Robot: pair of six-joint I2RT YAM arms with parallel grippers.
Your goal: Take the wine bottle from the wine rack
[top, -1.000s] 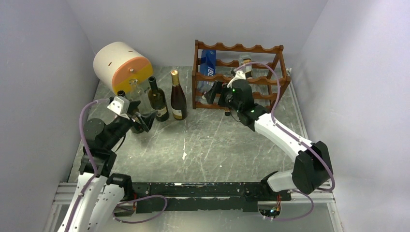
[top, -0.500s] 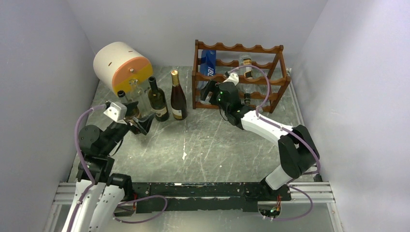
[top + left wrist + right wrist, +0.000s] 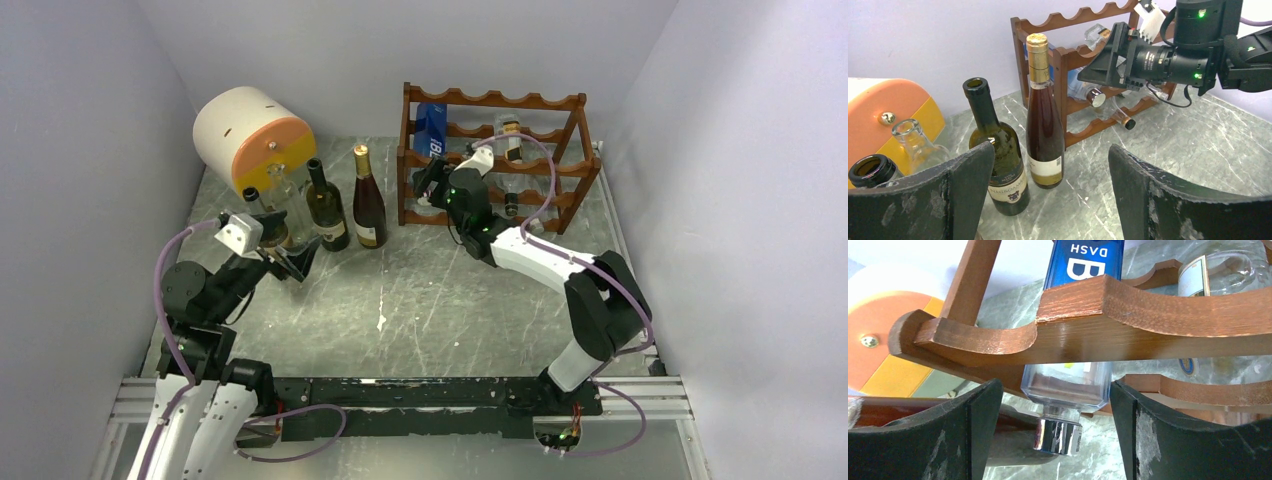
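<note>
The dark reddish-brown wine rack [image 3: 520, 101] stands at the back right and also shows in the left wrist view [image 3: 1068, 55]. A clear bottle with a blue label [image 3: 430, 128] lies in its left column, its silver cap [image 3: 1058, 436] pointing out under a scalloped rail [image 3: 1128, 315]. My right gripper [image 3: 432, 182] is open at the rack's front left. In the right wrist view [image 3: 1054, 407] its jaws stand on either side of the cap, not touching it. My left gripper [image 3: 292, 256] is open and empty, in front of the standing bottles.
A clear bottle [image 3: 511, 140] lies higher in the rack and a dark-capped one [image 3: 511, 205] lower. A dark green bottle [image 3: 326, 206], a gold-capped amber bottle [image 3: 368, 200] and a clear glass bottle [image 3: 915, 145] stand left of the rack. A white and orange drum [image 3: 250, 135] lies behind them.
My right gripper has moved a little closer to the rack, by the blue-labelled bottle. My left arm has drawn back a little from the standing bottles.
</note>
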